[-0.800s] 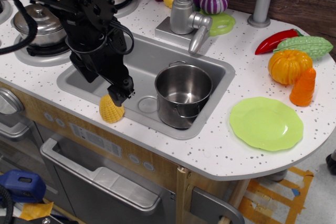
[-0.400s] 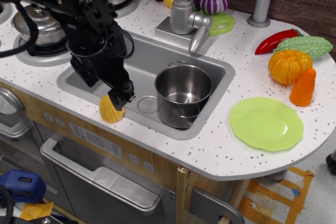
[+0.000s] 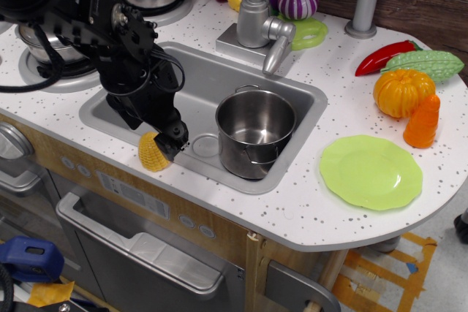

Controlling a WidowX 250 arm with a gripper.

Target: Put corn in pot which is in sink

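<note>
The pincer (image 3: 167,141) is right upon the corn (image 3: 153,153), which sits on the near sink (image 3: 110,111) rim, left of the pot (image 3: 255,133); whether its jaws grip it I cannot tell.

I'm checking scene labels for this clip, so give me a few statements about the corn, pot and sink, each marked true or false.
1. The corn lies inside the pot. False: it sits on the sink's front rim, outside the pot.
2. The pot stands in the sink. True.
3. The pot has a lid on. False: it is open and looks empty.
4. The claw is down at the corn. True.
5. The green plate is in the sink. False: it lies on the countertop, right of the sink.
</note>
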